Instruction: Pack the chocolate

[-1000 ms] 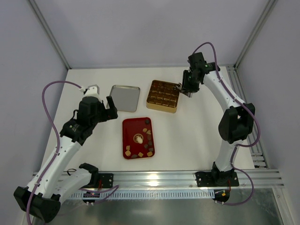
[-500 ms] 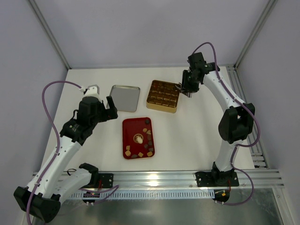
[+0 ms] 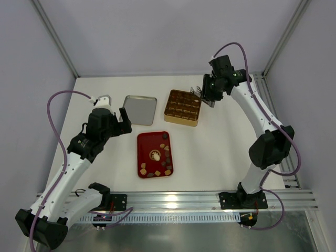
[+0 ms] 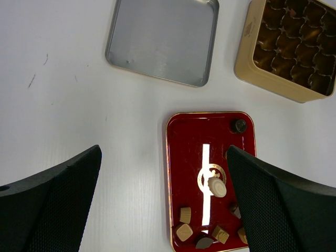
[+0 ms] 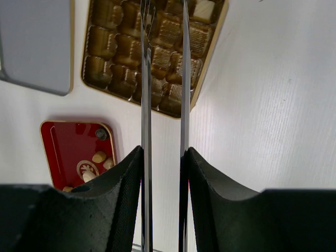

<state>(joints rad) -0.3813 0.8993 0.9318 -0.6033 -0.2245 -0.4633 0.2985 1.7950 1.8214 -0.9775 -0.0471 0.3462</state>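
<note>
Hovering over the tin (image 3: 182, 107), the right gripper (image 3: 198, 94) held tongs (image 5: 164, 79), seemingly after placing a chocolate (image 5: 204, 10). The left gripper (image 4: 163, 202) gaped empty above the tray (image 4: 184, 157), probably waiting.

Gold tin (image 4: 273, 79) and red tray (image 4: 181, 157) — both cut off by left wrist view's edges

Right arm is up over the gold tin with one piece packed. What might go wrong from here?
1. The remaining chocolate pieces crowd the near end of the flat red tray; the long thin tongs in the right gripper may nudge neighbours or take two.
2. The square gold compartment tin has small cells; a piece may land on a divider.
3. The open left gripper hangs near the tray, so the arms may crowd.
</note>
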